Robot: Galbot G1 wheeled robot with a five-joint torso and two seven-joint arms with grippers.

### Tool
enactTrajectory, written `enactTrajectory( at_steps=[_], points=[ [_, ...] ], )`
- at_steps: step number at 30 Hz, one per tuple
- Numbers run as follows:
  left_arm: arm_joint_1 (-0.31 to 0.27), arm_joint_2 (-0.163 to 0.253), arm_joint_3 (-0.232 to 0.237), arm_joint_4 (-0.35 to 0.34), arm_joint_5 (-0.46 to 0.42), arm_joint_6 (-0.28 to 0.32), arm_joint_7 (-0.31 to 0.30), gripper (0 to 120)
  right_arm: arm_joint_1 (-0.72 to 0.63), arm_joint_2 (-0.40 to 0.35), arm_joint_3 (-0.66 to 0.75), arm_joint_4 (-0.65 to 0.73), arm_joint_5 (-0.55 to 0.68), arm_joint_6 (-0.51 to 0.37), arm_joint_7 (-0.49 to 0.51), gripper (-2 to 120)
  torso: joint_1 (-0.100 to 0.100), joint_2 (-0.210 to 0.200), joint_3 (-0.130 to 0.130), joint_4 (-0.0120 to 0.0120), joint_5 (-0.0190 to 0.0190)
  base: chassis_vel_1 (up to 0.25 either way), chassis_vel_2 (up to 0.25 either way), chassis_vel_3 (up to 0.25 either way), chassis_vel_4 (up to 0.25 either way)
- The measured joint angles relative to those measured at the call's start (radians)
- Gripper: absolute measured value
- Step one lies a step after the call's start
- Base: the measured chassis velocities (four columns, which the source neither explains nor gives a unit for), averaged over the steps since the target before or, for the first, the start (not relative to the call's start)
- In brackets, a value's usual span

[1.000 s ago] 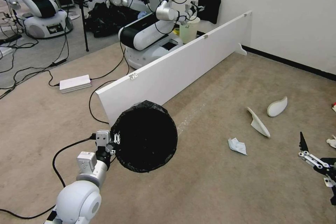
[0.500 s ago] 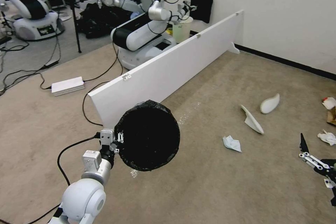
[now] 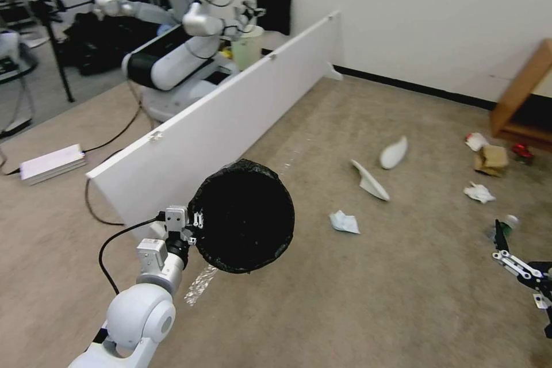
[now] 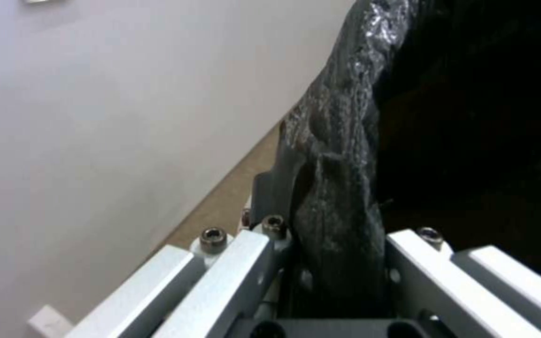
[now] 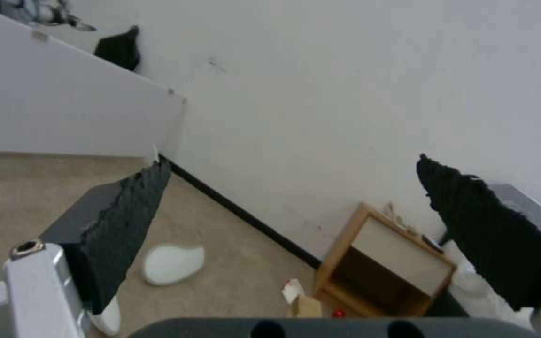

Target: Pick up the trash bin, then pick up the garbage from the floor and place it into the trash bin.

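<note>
Black crinkled plastic lines the trash bin [image 3: 241,217], which in the head view is held above the carpet [image 3: 356,299] by the left gripper [image 3: 192,229] at its rim, while two white slippers [image 3: 394,153], crumpled papers [image 3: 344,222] and a brown paper bag [image 3: 490,160] are scattered on the floor to the right, near the right gripper [image 3: 509,250]. In the left wrist view, the fingers [image 4: 283,188] are seen clamped on the bag-covered rim. In the right wrist view, the right gripper's fingers [image 5: 127,220] are spread wide apart with nothing between them.
</note>
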Motion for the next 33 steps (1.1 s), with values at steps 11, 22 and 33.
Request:
enactTrajectory(
  at_steps=[11,22,33],
  points=[
    [0.022,0.017,-0.023,0.002,-0.022,-0.002,-0.017,2,0.001,0.0,-0.032,-0.003,-0.036,0.009,-0.008,100,0.0,0.0,0.0,0.0002,0.0,0.0,0.0,0.0,0.0],
    [0.013,0.028,-0.028,0.014,-0.035,-0.003,-0.02,1,-0.004,0.0,-0.035,0.014,-0.037,-0.034,-0.043,100,0.0,0.0,0.0,0.0001,0.0,0.0,0.0,0.0,0.0],
    [0.003,0.027,-0.024,0.024,-0.032,-0.004,-0.021,2,-0.004,0.0,-0.033,0.013,-0.026,-0.032,-0.049,100,0.0,0.0,0.0,0.0001,0.0,-0.01,0.004,0.009,-0.009]
  ],
)
